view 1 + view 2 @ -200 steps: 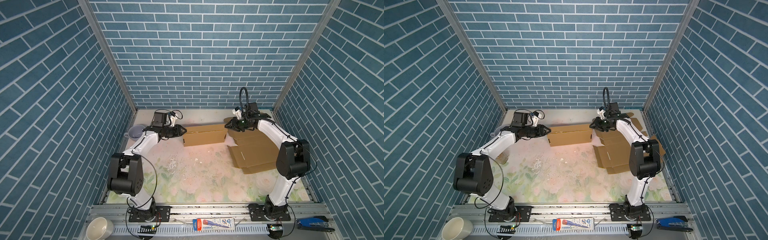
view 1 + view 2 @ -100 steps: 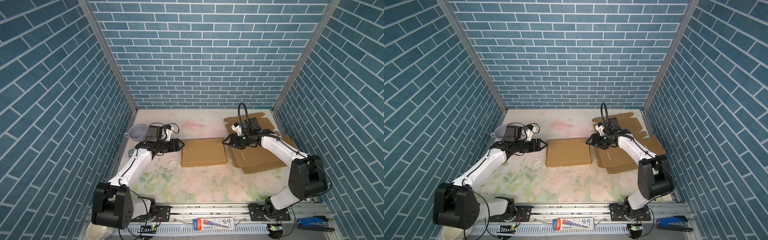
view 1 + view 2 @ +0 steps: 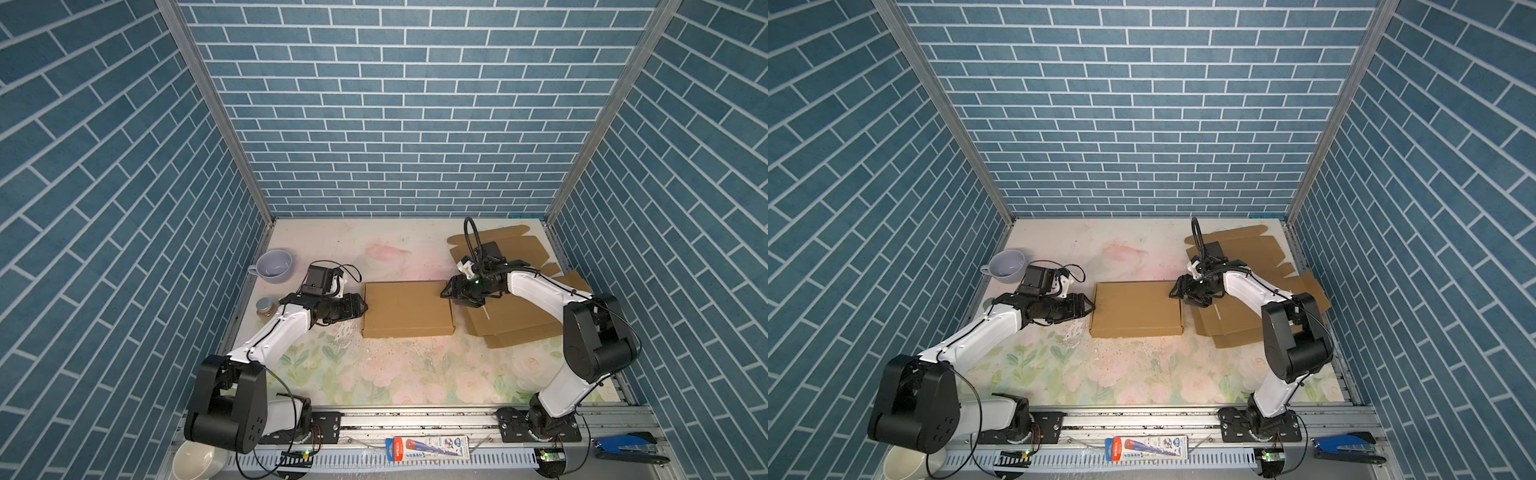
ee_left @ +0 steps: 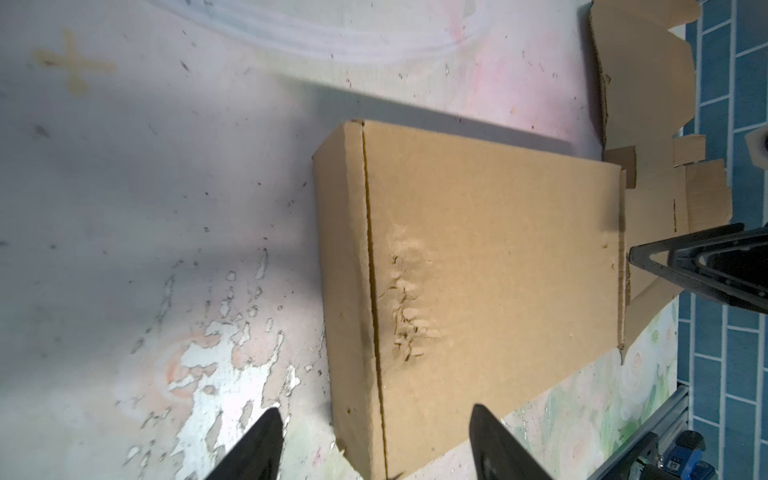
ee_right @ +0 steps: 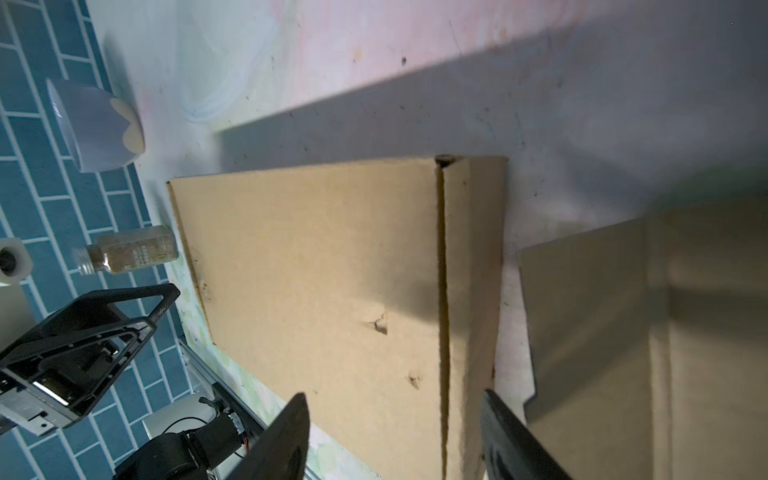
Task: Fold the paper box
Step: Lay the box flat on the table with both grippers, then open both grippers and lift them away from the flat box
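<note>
Two arms reach in from either side of a closed paper box (image 3: 407, 309), which lies flat in the middle of the counter (image 3: 374, 374) in both top views. The left pincer (image 3: 365, 308) points right, its tips just at the box's left edge. The right pincer (image 3: 443, 294) points left, its tips at the box's far right corner. Right of the box, flat cardboard sheets (image 3: 523, 328) lie spread under the right arm. A lavender cup (image 3: 274, 266) and a small jar (image 3: 264, 306) stand by the left wall, apart from the box.

From the left wrist, that pincer's fingers (image 4: 257, 444) stand spread. The box's left side wall and top edge lie between them, and neither finger presses on the cardboard as far as I can see. The lid has a crumpled patch close to that edge. The other pincer's tip shows at the box's opposite edge.

From the right wrist, the right pincer's fingers (image 5: 286, 436) are likewise spread, straddling the box's right edge without pinching it. One flat sheet lies just beside that edge.
</note>
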`<state>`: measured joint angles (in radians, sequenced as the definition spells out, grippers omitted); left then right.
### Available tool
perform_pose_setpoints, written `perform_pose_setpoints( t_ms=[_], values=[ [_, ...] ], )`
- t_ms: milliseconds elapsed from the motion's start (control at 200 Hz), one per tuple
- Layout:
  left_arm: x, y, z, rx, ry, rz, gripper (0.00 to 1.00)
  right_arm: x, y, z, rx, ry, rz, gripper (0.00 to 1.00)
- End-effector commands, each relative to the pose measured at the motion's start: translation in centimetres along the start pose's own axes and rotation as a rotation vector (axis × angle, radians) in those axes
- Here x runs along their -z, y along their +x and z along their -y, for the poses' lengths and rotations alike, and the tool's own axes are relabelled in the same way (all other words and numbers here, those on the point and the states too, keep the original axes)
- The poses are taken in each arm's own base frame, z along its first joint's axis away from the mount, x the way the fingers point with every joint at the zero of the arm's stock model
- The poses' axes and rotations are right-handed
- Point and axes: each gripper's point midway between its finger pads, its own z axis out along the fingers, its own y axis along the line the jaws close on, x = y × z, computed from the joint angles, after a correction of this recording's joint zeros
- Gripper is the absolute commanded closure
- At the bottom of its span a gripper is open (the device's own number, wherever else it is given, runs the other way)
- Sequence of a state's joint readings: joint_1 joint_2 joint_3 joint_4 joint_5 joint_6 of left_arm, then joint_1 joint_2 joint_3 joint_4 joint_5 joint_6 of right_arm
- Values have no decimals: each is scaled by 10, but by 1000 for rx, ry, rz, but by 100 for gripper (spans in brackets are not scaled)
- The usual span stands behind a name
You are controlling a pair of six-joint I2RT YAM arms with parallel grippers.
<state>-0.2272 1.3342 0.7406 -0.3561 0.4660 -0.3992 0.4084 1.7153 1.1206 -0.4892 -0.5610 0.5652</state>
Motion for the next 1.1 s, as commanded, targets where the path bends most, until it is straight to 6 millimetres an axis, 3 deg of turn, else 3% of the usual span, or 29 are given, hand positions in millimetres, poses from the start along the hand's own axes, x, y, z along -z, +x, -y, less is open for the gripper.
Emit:
perform_pose_setpoints(
  t_ms=[0,190,335,580,610,720,805,870,975,1095],
  values=[
    [-15,-5,1,27,10,20,28,-13,2,0,-46,18,-24,36],
    [-28,-29,0,40,-7,47,30,-34,-18,-31,-33,-36,-22,37],
    [-33,-58,-21,93,-59,75,31,-52,-49,-53,-49,-78,18,38],
    [-22,-145,-72,116,-192,189,30,-74,-129,-99,-77,-197,132,38],
    [-18,-158,-79,112,-212,209,30,-86,-136,-97,-92,-199,127,37],
    [-5,-197,-93,104,-238,244,29,-94,-158,-101,-84,-197,166,34],
    [8,-213,-96,94,-252,275,29,-95,-162,-98,-70,-164,171,27],
    [17,-213,-98,84,-274,278,28,-93,-158,-93,-53,-126,162,24],
    [28,-200,-101,79,-320,272,29,-90,-142,-82,-50,-74,126,24],
    [40,-175,-87,29,-345,267,28,-86,-114,-77,-57,-69,92,25]
  ],
)
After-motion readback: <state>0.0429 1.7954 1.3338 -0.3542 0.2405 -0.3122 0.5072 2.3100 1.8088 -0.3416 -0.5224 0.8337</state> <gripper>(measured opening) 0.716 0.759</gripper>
